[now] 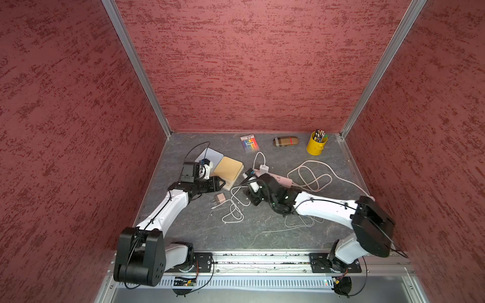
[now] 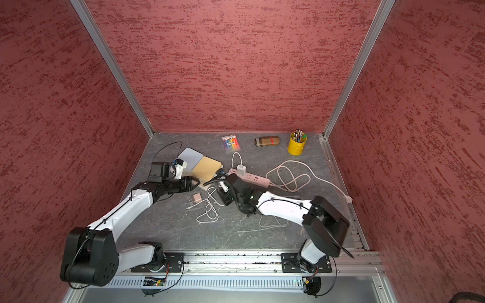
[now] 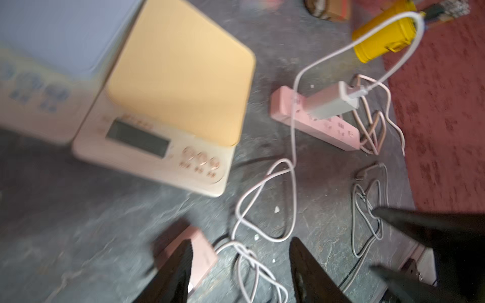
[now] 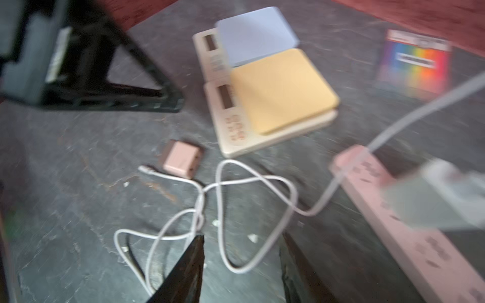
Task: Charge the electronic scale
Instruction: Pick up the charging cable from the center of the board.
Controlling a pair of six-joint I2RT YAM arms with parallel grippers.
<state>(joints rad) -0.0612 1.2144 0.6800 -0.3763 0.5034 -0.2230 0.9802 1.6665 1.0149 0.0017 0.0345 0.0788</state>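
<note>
In both top views, the electronic scale [image 1: 227,169] with the yellow plate lay on the worktop [image 1: 196,236] just beyond your left arm, with a lilac-topped scale [image 1: 211,155] right beside it. The white charger [image 1: 263,168] sat plugged into the pink power strip [image 1: 282,179].

In the left wrist view, your left end effector [image 3: 241,259] stood with jaws apart and empty, the pink adapter [image 3: 202,251] just beside one finger.

In the right wrist view, your right end effector [image 4: 241,249] was likewise apart, hovering over loops of the white cable [image 4: 252,181]. Its free plug [image 4: 145,169] lay beside the adapter. The cable looked limp and light, so you would do best to pinch the stiff plug. The crossed loops could snag, and the scale's port was not visible.
</note>
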